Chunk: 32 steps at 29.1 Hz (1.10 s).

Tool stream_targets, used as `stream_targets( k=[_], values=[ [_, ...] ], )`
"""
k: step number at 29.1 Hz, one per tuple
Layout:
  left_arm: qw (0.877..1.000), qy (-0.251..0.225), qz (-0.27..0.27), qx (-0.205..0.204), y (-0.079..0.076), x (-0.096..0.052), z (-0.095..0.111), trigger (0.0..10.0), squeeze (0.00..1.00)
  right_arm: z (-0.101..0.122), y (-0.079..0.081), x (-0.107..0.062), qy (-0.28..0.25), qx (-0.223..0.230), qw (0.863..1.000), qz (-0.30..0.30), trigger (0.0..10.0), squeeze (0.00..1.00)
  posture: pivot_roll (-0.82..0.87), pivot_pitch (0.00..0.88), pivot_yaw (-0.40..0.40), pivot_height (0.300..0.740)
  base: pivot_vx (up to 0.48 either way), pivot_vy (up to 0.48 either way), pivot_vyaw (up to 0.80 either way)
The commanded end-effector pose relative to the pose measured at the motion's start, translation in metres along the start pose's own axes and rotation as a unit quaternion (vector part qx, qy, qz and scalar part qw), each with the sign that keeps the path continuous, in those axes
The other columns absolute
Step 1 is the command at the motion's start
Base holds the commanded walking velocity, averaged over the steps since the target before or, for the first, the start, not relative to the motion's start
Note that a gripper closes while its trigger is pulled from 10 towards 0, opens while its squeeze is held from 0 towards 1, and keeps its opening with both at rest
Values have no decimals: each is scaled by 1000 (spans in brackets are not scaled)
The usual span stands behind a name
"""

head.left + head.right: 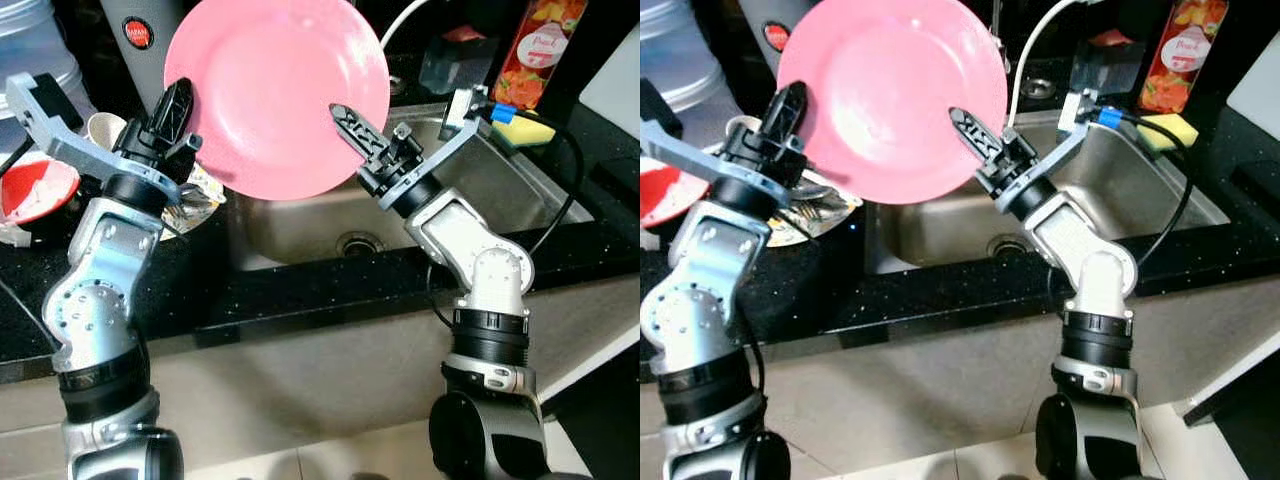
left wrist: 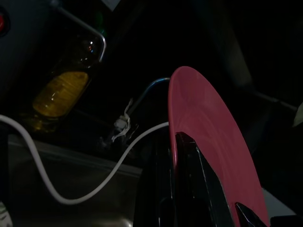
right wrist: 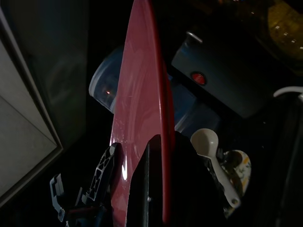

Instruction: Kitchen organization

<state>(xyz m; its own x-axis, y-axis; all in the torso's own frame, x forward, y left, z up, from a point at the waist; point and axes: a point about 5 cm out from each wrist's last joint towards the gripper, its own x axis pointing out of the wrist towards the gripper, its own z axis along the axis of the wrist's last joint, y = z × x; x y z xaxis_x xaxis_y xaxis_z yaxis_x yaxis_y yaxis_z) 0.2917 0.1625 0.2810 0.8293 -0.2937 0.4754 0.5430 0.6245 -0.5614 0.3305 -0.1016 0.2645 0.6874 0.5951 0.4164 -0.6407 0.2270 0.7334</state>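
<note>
Both robot arms hold a round pink plate (image 1: 275,95) upright above the steel sink (image 1: 520,195), face toward the camera. The left gripper (image 1: 175,110) clamps the plate's left rim, the right gripper (image 1: 352,130) its right rim, each with one finger either side of the edge; this looks like a handover or a steadying hold. The plate is smooth and glossy, probably slippery. Beside it on the speckled black counter (image 1: 300,290) sit a patterned dish (image 1: 200,200) and a yellow sponge (image 1: 530,128).
</note>
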Motion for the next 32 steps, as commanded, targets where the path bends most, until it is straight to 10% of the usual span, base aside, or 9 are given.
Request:
stream_targets(
  k=[1, 3, 4, 7, 8, 10, 11, 22, 32],
  values=[
    [999, 33, -20, 7, -8, 2, -11, 10000, 0, -3, 5, 3, 10, -7, 1000, 7, 0, 0, -85, 0, 32, 740, 0, 0, 0],
    [999, 32, -20, 11, -8, 3, -11, 10000, 114, -3, 5, 3, 10, -7, 1000, 6, 0, 0, -86, 0, 32, 740, 0, 0, 0],
    [999, 32, -29, 5, -11, 3, -12, 10000, 1000, -3, 3, 2, 9, -8, 1000, 1, 0, 0, -86, 0, 33, 740, 0, 0, 0],
    [998, 41, -48, -17, -15, 2, -13, 10000, 1000, -1, 0, 3, 1, -9, 1000, -13, 0, 0, -89, 0, 35, 740, 0, 0, 0],
    [997, 51, -46, -20, -14, -1, -13, 10000, 0, 2, -3, 3, -9, -9, 1000, -26, 4392, 0, -94, 0, 40, 740, 0, 0, 0],
    [997, 57, -44, -8, -12, -4, -12, 10000, 0, 5, -5, 3, -18, -12, 999, -38, 4392, 0, -94, 0, 40, 740, 0, 0, 0],
    [997, 68, -30, 30, -8, -7, -10, 10000, 0, 13, -9, 2, -40, -8, 998, -53, 10000, 0, -92, 0, 41, 740, 0, 0, 0],
    [932, 188, 40, 308, 15, -29, 15, 10000, 0, 35, -81, -10, -81, -42, 950, -300, 10000, 0, -47, 0, 13, 740, 0, 0, 0],
    [940, 266, 3, 213, 20, 2, -15, 10000, 0, 6, -101, 7, -11, -76, 925, -373, 10000, 0, -42, 0, 20, 740, 0, 0, 0]
  ],
)
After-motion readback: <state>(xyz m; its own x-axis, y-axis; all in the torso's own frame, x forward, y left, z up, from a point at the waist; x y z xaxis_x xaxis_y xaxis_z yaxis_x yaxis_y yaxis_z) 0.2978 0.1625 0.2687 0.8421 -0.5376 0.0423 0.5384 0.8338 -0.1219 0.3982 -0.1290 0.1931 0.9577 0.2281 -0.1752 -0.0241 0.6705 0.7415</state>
